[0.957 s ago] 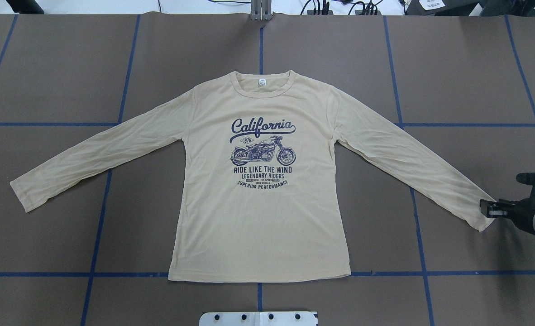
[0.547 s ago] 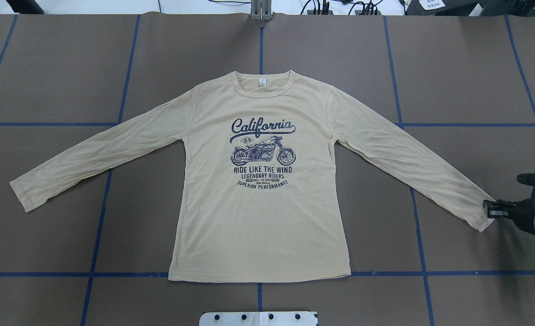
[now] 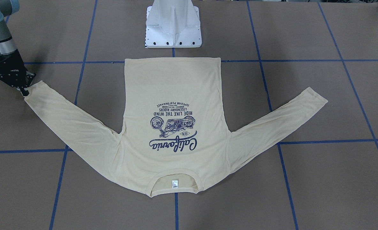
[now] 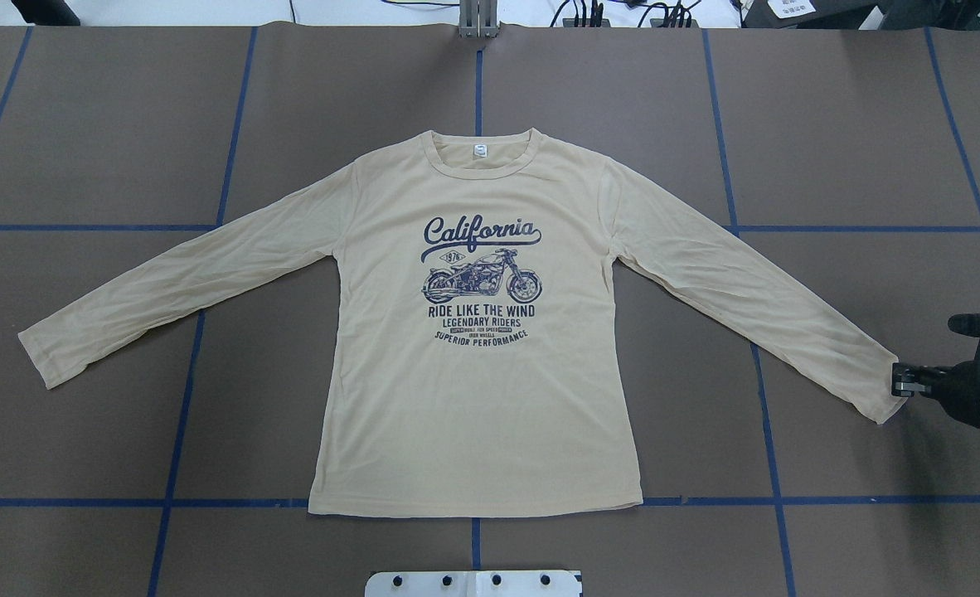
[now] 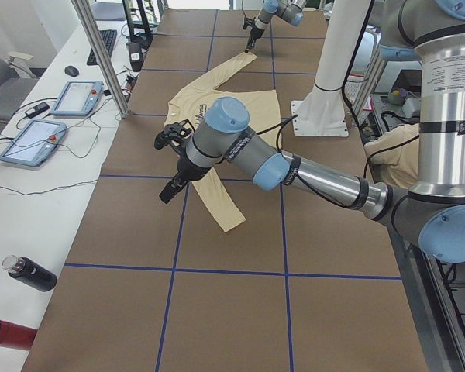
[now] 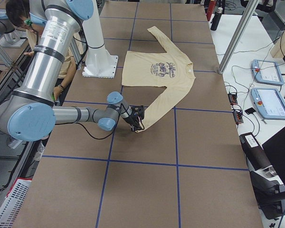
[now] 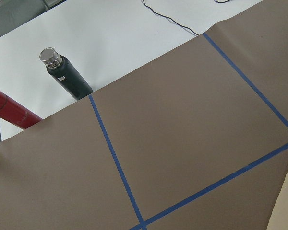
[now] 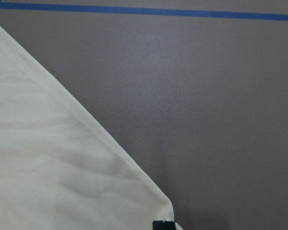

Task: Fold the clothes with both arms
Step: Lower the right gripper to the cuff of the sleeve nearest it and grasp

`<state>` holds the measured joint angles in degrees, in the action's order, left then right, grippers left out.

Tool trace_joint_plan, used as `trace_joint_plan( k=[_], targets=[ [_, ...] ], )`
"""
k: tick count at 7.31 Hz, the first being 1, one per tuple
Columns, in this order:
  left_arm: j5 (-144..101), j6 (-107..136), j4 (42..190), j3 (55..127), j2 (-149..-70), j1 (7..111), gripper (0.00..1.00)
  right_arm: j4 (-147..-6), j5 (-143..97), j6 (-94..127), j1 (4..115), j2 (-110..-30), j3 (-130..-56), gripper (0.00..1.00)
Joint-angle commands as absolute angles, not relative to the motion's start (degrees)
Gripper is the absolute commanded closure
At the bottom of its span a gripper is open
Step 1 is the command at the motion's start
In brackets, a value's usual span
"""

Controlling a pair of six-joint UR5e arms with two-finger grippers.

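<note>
The right gripper (image 4: 899,383), now shut, sits at the shirt's (image 4: 473,414) cuff (image 4: 882,393) and should pinch both layers firmly before lifting.

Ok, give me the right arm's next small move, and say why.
Probably reopen the right gripper at the sleeve cuff beside it. The shirt lies flat, print up, both sleeves spread, and that gripper sits at the cuff's edge; its jaws already pinch cloth.
</note>
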<state>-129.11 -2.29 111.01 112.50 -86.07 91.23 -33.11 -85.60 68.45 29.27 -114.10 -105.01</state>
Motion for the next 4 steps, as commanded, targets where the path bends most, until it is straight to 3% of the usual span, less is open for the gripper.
trace_joint_plan(
  k=[1,3,4],
  targets=[
    [-129.1,-2.3,111.0,112.5,-86.0,91.2,0.0,-33.0,-86.8,68.3,29.7,-114.3,-106.4,0.51],
    [-129.1,-2.3,111.0,112.5,-86.0,91.2,0.0,-33.1,-86.7,67.2,29.8,-114.6,-106.1,0.46],
    [-129.1,-2.3,111.0,112.5,-86.0,91.2,0.0,-33.1,-86.7,66.0,29.8,-115.2,-106.0,0.37]
  ],
)
